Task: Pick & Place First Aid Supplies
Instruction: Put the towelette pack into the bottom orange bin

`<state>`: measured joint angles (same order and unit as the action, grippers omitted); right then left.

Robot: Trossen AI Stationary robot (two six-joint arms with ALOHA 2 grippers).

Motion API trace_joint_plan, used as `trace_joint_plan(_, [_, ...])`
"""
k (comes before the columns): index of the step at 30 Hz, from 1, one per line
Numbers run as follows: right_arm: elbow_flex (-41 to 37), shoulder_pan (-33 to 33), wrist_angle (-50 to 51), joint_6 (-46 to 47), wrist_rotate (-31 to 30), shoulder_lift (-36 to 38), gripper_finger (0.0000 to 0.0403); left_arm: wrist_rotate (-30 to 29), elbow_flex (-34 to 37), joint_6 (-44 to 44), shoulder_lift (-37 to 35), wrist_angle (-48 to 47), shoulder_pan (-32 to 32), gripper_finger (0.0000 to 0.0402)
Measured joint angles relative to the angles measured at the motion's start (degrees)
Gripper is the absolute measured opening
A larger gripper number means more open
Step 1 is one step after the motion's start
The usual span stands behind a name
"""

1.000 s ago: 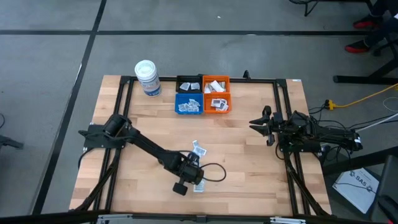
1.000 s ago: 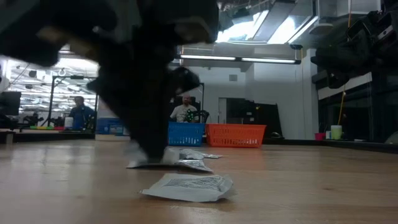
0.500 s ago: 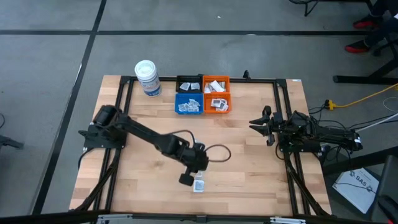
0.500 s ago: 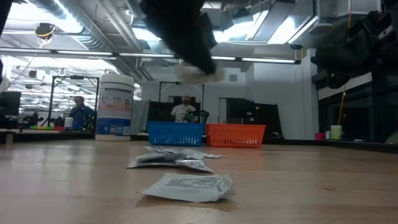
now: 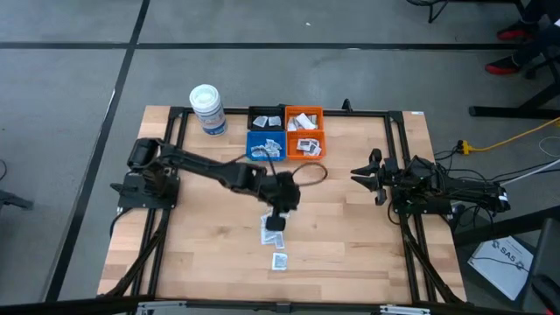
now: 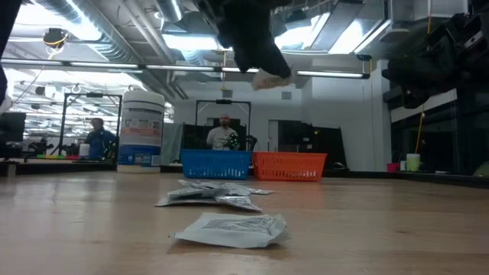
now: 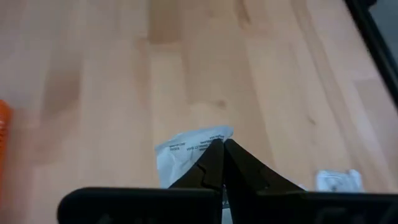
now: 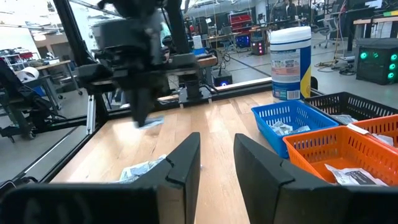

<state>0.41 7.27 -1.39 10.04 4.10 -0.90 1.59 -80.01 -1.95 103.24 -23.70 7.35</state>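
Over the middle of the tabletop my left arm has swung up and back from the near edge toward the bins since a second ago; my left pincer is now clear of the wood, closed tight on one white sachet, which hangs from its tips in the low view; my right pincer waits at the right side, its fingers parted, nothing between them; blue bin and orange bin sit just ahead of the carried load, already holding packets; loose sachets remain flat on the wood under and behind my left pincer, another one nearer the front edge; judgement: lift done, carry under way, drop into a bin is next; several pieces are still to fetch.
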Motion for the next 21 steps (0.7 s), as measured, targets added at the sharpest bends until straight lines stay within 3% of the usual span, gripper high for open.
trace_joint_plan(12, [0.02, 0.00, 0.00, 0.02, -0.02, 0.01, 0.0100, 2.47, -5.36, 7.35, 0.05, -0.06, -14.40, 0.0001])
trace_joint_plan(21, [0.00, 0.00, 0.00, 0.01, 0.00, -0.01, 0.0100, 4.32, -13.05, 8.95, 6.24, -0.24, -24.35, 0.0002])
